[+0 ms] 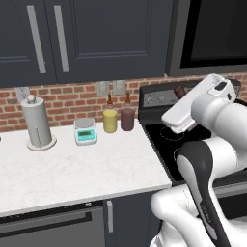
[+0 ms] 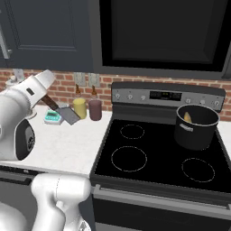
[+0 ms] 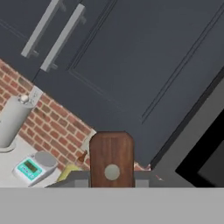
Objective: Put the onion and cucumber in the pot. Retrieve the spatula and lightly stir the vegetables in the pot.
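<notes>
The spatula point(image 2: 63, 110), a short tool with a flat square grey metal blade and a straight reddish-brown wooden handle, is off the counter and in the gripper point(image 2: 48, 103), whose jaws are closed tight on the handle. In the hand view the handle's rounded butt end point(image 3: 111, 159) stands right in front of the camera. In the right base view the blade hangs down over the white counter point(image 2: 67, 144), in front of the yellow cylindrical jar point(image 2: 80, 108).

It looks light and rigid; the smooth wood could twist in a narrow pinch, so a hold well up the handle, square to its flat faces, seems safest for stirring.

The dark cylindrical metal pot point(image 2: 196, 127) sits on the black stove's point(image 2: 153, 153) rear right burner, well apart from the spatula, with a pale yellowish vegetable point(image 2: 187, 117) just visible inside.
</notes>
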